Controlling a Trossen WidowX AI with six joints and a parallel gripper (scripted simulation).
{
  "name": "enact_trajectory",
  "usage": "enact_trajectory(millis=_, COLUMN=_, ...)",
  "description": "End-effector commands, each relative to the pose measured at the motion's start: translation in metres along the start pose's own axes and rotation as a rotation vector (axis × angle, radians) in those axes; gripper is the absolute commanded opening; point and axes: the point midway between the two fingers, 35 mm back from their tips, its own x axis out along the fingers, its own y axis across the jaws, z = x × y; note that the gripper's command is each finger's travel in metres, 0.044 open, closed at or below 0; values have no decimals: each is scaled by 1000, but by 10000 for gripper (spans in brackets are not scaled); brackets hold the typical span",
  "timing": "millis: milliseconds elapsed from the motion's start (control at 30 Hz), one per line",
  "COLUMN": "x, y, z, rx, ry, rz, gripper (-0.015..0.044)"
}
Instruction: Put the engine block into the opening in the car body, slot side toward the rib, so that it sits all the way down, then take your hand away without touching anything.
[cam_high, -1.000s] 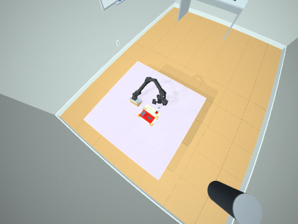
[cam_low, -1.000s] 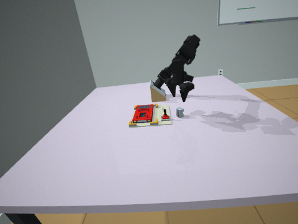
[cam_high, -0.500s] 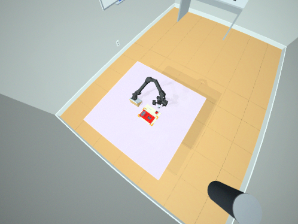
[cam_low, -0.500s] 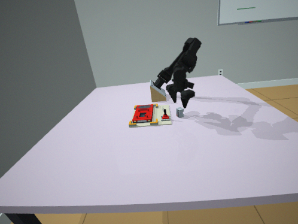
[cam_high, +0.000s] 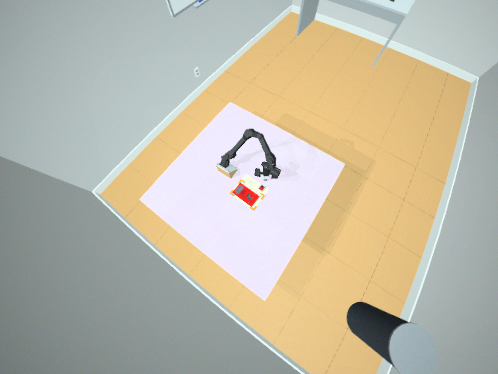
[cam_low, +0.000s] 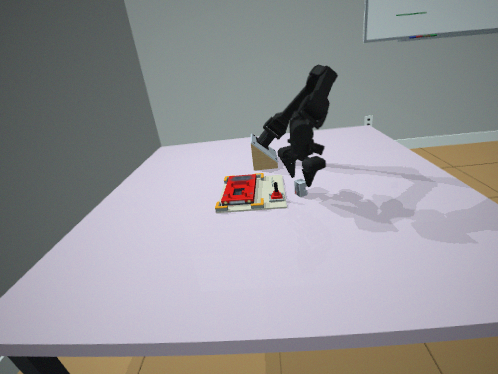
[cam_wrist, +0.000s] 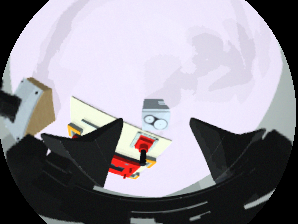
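A small gray engine block (cam_high: 266, 178) (cam_low: 300, 188) (cam_wrist: 156, 116) stands on the pale lilac counter (cam_high: 210, 210) (cam_low: 250, 275) (cam_wrist: 125, 50), outside the red car body (cam_high: 241, 196) (cam_low: 231, 192) (cam_wrist: 124, 165), as a black robot arm (cam_high: 240, 146) (cam_low: 290, 107) reaches over from its slanted base (cam_high: 228, 173) (cam_low: 264, 161) (cam_wrist: 44, 112). The jaws are spread nearly to their full width and hold nothing, their dark, tapered fingers (cam_low: 312, 168) pointing down toward the counter. In the wrist view, the block appears between the fingertips, two round features showing on its pale face.

The exterior view places the block at 3 o'clock from the car body, just beside a cream board (cam_high: 260, 181) (cam_low: 266, 186) (cam_wrist: 100, 112). The base sits at 1 o'clock from the car body in that same view. Orange corner pieces frame the red bodywork, and a red lever mount (cam_high: 262, 188) (cam_low: 276, 195) (cam_wrist: 144, 141) with an upright black stick occupies the cream board, at 9 o'clock from the block and near it. The block's slot side cannot be made out.
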Motion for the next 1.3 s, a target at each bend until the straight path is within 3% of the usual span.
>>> enact_trajectory(millis=0, x=10, y=1, z=1, rx=6, ry=-7, rz=5, gripper=440)
enact_trajectory(millis=600, x=36, y=2, z=2, rx=6, ry=-9, rz=4, gripper=440)
enact_trajectory(millis=1000, x=36, y=2, z=2, rx=6, ry=-9, rz=4, gripper=125)
enact_trajectory(millis=1200, x=36, y=2, z=2, rx=6, ry=-9, rz=4, gripper=85)
enact_trajectory(millis=1267, x=36, y=2, z=2, rx=6, ry=-9, rz=5, gripper=32)
